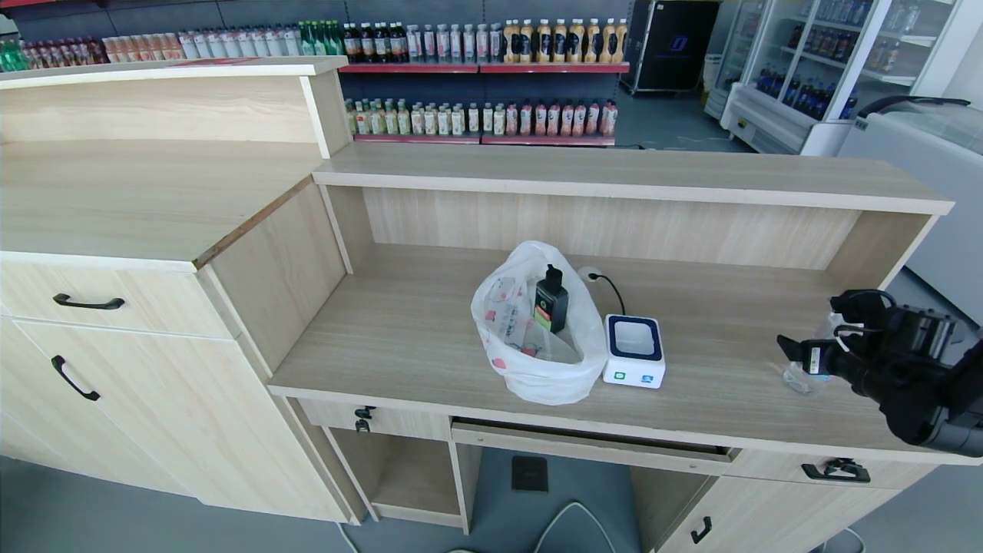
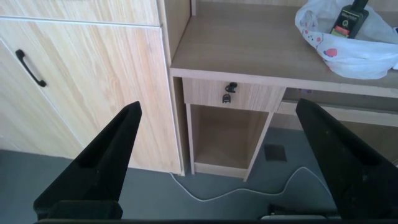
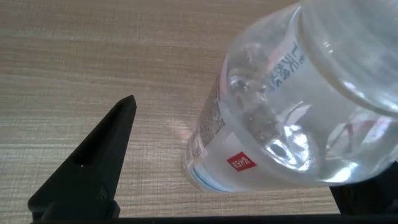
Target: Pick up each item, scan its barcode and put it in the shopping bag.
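Note:
A clear plastic bottle (image 1: 799, 378) stands on the wooden counter (image 1: 415, 330) at the far right. My right gripper (image 1: 802, 357) is level with it, open, with the bottle (image 3: 280, 106) between its fingers. One black finger (image 3: 93, 168) stands clear of the bottle's side. A white shopping bag (image 1: 530, 369) sits mid-counter with a dark bottle (image 1: 551, 303) upright inside. The white scanner (image 1: 634, 349) with a blue rim stands just right of the bag. My left gripper (image 2: 217, 155) hangs open and empty above counter height, with the bag (image 2: 354, 56) and dark bottle (image 2: 348, 18) far off.
A raised ledge (image 1: 614, 180) runs along the back of the counter and a taller cabinet (image 1: 153, 200) walls its left side. A black cable (image 1: 610, 286) leads from the scanner toward the back. Bare counter lies between scanner and clear bottle.

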Controlling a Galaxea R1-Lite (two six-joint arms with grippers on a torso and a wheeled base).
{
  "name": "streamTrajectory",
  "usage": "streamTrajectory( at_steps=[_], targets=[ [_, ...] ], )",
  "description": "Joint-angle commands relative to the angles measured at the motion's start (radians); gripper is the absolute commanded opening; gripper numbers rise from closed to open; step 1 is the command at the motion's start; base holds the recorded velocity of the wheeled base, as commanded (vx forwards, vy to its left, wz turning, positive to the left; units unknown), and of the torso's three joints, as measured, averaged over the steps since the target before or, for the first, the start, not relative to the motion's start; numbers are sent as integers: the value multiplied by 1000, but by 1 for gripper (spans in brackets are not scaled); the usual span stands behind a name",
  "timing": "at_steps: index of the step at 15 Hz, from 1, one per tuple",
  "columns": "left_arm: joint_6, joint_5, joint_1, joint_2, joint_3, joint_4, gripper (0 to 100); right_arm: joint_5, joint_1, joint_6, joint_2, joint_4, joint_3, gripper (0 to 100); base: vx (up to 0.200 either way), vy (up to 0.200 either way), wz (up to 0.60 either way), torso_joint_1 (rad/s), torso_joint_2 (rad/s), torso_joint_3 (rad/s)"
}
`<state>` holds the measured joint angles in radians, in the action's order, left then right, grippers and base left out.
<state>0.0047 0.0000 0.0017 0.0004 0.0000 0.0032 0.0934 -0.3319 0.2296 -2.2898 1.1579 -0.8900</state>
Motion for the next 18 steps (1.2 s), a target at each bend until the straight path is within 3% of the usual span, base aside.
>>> streamTrajectory(
  at_steps=[1,18],
  targets=[
    [0,0,0,0,0,0,100,-1,1,1,-13,0,-7,100,0,0,0,0,0,0],
    [0,0,0,0,0,0,100,2,5,-26,-65,16,-75,100,0,0,0,0,0,0]
  ],
)
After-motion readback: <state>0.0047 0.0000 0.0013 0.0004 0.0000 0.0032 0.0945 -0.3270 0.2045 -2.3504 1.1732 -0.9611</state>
